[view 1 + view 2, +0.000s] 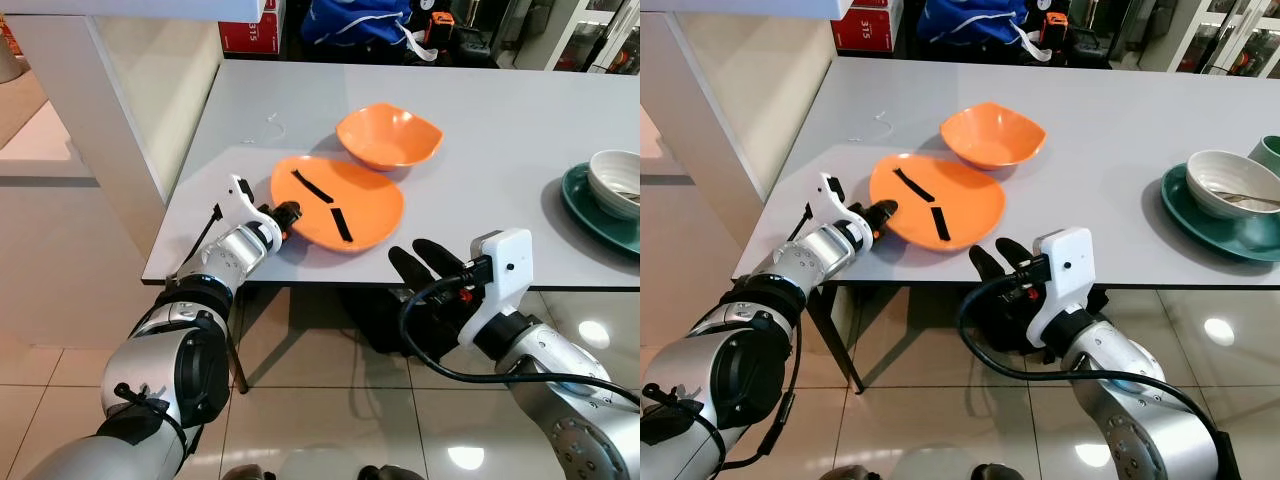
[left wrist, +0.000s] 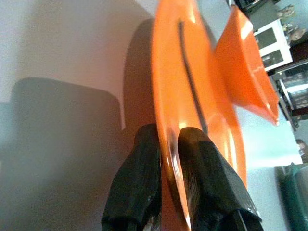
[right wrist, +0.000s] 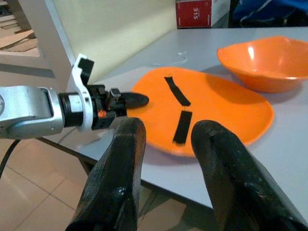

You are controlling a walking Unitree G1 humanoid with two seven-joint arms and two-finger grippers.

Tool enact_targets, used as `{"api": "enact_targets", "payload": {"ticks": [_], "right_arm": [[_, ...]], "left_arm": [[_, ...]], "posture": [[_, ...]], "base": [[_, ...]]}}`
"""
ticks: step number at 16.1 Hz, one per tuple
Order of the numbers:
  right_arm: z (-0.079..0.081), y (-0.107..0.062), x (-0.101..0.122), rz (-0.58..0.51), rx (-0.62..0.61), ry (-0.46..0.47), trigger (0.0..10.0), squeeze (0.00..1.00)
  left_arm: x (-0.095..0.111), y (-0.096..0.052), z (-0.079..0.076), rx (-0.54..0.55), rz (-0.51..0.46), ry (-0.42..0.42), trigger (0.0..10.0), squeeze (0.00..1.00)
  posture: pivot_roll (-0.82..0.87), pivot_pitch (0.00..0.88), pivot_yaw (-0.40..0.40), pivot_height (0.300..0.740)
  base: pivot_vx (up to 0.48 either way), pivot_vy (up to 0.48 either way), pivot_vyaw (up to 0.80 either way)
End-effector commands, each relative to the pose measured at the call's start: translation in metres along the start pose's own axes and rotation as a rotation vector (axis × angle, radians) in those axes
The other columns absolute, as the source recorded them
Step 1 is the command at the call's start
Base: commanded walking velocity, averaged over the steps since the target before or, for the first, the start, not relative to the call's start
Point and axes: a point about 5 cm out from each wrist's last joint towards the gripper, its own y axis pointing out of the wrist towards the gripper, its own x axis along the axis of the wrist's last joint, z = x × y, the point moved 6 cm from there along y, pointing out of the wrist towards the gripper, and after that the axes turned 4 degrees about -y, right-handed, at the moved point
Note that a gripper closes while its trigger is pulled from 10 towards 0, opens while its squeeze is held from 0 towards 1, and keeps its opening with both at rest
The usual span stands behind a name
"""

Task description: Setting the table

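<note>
Your left gripper (image 1: pixel 287 212) is clamped on the near-left rim of the orange plate (image 1: pixel 345 200), one finger above the rim and one below it. The plate rests on the grey table (image 1: pixel 500 130) close to the front edge, with two black strips (image 1: pixel 313 186) lying on its face. Your right gripper (image 1: pixel 425 262) hangs just off the table's front edge, by the plate's near side, fingers spread and holding nothing.

Watch the pinch first. It bites only the thin rim, so if you lift or drag quickly the plate may pivot in the fingers and tip, and the loose-looking strips could slide off. The orange bowl (image 1: pixel 390 134) stands just behind the plate, touching it or nearly so; I can't tell which. Pushing the plate away from you would likely shove the bowl. Pulling it towards you brings it over the table edge, where a slip means a fall to the tiled floor (image 1: pixel 330 420). Your right gripper sits close to that edge and could knock the table or the plate if you move it carelessly.

Counted: one orange plate, one orange bowl, two black strips, one green plate (image 1: pixel 595 210) on the right with one white bowl (image 1: pixel 618 182) on it, and two grippers.
</note>
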Motion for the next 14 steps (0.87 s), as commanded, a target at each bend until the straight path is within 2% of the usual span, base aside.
{"api": "enact_targets", "payload": {"ticks": [1,7,11,12,13,14], "right_arm": [[-0.004,0.001,0.001,-0.006,-0.013,-0.024,10.0,0.0],[-0.012,0.003,0.006,-0.031,-0.046,-0.059,10.0,0.0],[-0.02,0.005,0.01,-0.053,-0.08,-0.072,10.0,0.0],[-0.022,0.005,0.011,-0.059,-0.09,-0.075,10.0,0.0],[-0.023,0.006,0.011,-0.061,-0.093,-0.077,10.0,0.0],[-0.025,0.006,0.012,-0.067,-0.102,-0.079,10.0,0.0]], "left_arm": [[0.006,0.001,-0.006,-0.01,-0.007,0.04,10.0,1.0],[0.004,0.001,-0.002,0.01,0.003,0.072,10.0,1.0],[0.012,0.001,0.002,0.063,-0.026,0.24,10.0,1.0],[0.013,0.001,-0.001,0.067,-0.034,0.296,10.0,0.86],[0.014,0.002,-0.003,0.064,-0.04,0.313,10.0,0.29],[0.015,0.003,-0.009,0.046,-0.061,0.354,10.0,0.0]], "posture": [[-0.04,0.056,-0.003,0.74],[-0.05,0.052,-0.007,0.74],[-0.04,0.048,-0.011,0.74],[-0.04,0.047,-0.011,0.74],[-0.04,0.046,-0.012,0.74],[-0.05,0.044,-0.012,0.74]], "base": [[0.0,0.0,0.0],[0.0,0.0,0.0],[0.0,0.0,0.0],[0.0,0.0,0.0],[0.0,0.0,0.0],[0.0,0.0,0.0]]}}
